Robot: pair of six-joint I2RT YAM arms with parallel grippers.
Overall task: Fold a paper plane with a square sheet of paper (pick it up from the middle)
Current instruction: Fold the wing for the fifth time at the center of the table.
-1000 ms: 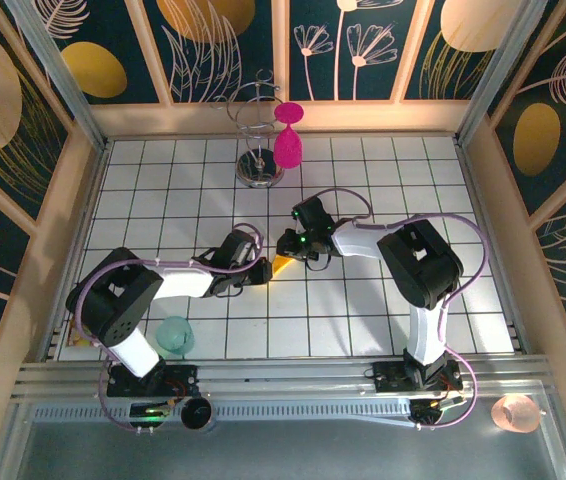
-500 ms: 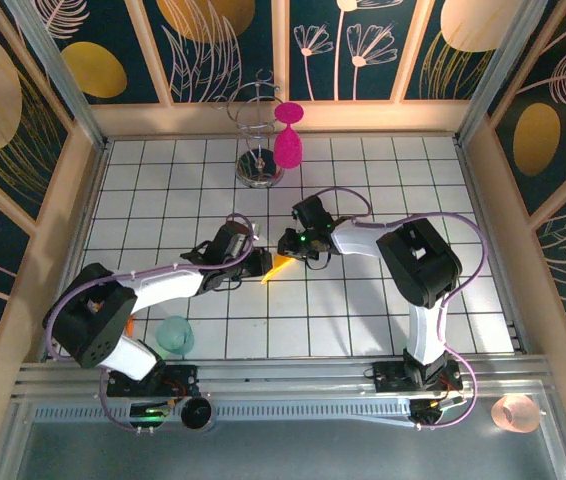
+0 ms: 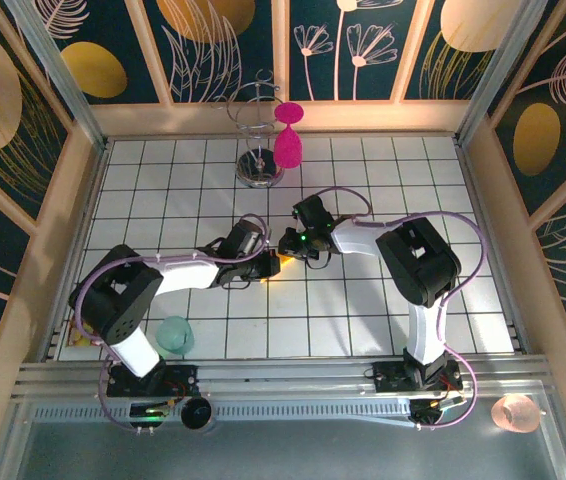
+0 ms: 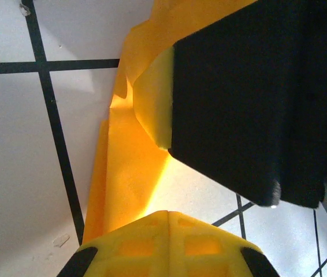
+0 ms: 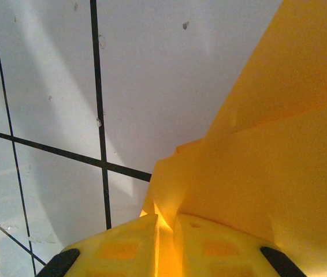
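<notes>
Orange-yellow thin sheet of paper (image 5: pixel 267 150), part-folded, near the middle of the white-tiled counter (image 3: pixel 363 300), between my two arms. Change over the last second: my left pincer (image 4: pixel 164 236) swung in closer and shut fully. The sheet's edge runs up to its pads; caught or not, I cannot tell. Meanwhile my right pincer (image 5: pixel 162 228) tightened, clamped on the crease. Judgement: bracing for the next fold.
</notes>
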